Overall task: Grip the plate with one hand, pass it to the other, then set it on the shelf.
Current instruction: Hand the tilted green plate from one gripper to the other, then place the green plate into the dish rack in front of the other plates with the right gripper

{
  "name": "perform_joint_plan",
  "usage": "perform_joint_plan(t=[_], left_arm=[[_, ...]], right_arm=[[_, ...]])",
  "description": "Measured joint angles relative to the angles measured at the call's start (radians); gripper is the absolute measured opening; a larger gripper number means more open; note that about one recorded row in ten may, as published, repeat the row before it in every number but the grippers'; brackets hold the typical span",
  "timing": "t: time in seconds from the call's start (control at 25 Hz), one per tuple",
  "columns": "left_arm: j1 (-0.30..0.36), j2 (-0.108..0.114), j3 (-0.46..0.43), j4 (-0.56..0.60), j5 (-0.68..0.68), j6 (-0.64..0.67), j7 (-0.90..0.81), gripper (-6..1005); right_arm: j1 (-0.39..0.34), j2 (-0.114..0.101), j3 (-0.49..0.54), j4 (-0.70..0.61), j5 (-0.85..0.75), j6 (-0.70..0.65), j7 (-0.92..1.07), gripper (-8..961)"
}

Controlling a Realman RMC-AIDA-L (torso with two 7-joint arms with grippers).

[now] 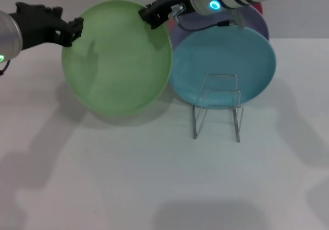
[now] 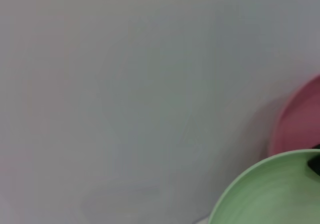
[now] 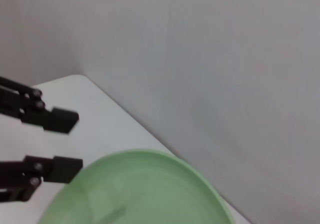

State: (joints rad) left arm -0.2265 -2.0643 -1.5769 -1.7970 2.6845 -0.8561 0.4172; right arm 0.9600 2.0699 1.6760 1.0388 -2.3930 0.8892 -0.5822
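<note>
Right gripper (image 1: 153, 18), on the arm with the cyan light, pinches the upper right rim of the green plate (image 1: 118, 65) and holds it tilted above the table (image 1: 154, 178), with the plate's shadow lying on the surface beneath it. In the left wrist view, a bit of black finger shows on that rim at the frame's edge.

The left gripper (image 1: 77, 29), on the arm with the green light, sits at the plate's upper left rim. In the right wrist view its two fingers (image 3: 60, 120) stand spread apart beside the rim, and none of them is seen clamping it.

The white table fills the lower part of the head view. The green plate is next in size, left of centre. Just right of it lies the turquoise plate (image 1: 221, 65), their edges overlapping in the head view. A lavender plate (image 1: 257, 27) peeks out behind the turquoise one, and a sliver of pink plate (image 1: 258, 7) shows farther back.

The wire rack (image 1: 218, 104) stands upright on the table in front of the turquoise plate, well apart from the green plate.
</note>
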Motion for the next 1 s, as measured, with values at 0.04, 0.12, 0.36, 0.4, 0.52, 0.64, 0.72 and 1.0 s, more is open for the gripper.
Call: perform_joint_plan(t=[0.04, 0.12, 0.36, 0.4, 0.52, 0.64, 0.72, 1.0], left_arm=[[0.009, 0.000, 0.000, -0.010, 0.001, 0.009, 0.000, 351], [0.041, 0.001, 0.000, -0.034, 0.013, 0.064, 0.000, 443], [0.143, 0.001, 0.035, -0.015, 0.029, 0.347, 0.013, 638], [0.187, 0.001, 0.066, 0.021, 0.029, 0.497, 0.022, 661], [0.253, 0.000, 0.140, 0.166, 0.025, 0.895, 0.023, 707], [0.265, 0.000, 0.182, 0.309, 0.019, 1.170, -0.004, 706], [0.257, 0.000, 0.195, 0.430, 0.016, 1.332, -0.062, 705], [0.217, 0.003, 0.197, 0.682, 0.024, 1.551, -0.251, 703]], right_arm=[[-0.005, 0.000, 0.000, 0.005, 0.000, -0.004, 0.000, 66], [-0.030, 0.001, -0.001, 0.036, 0.000, -0.024, -0.004, 40], [-0.116, 0.004, 0.000, 0.150, 0.016, -0.062, -0.039, 39], [-0.173, 0.006, 0.002, 0.227, 0.045, -0.078, -0.067, 39], [-0.274, 0.007, 0.006, 0.345, 0.143, -0.111, -0.149, 40], [-0.345, 0.007, 0.008, 0.407, 0.243, -0.133, -0.238, 40], [-0.462, 0.008, 0.000, 0.464, 0.467, -0.173, -0.465, 40], [-0.639, 0.008, 0.003, 0.418, 0.918, -0.164, -0.947, 39]])
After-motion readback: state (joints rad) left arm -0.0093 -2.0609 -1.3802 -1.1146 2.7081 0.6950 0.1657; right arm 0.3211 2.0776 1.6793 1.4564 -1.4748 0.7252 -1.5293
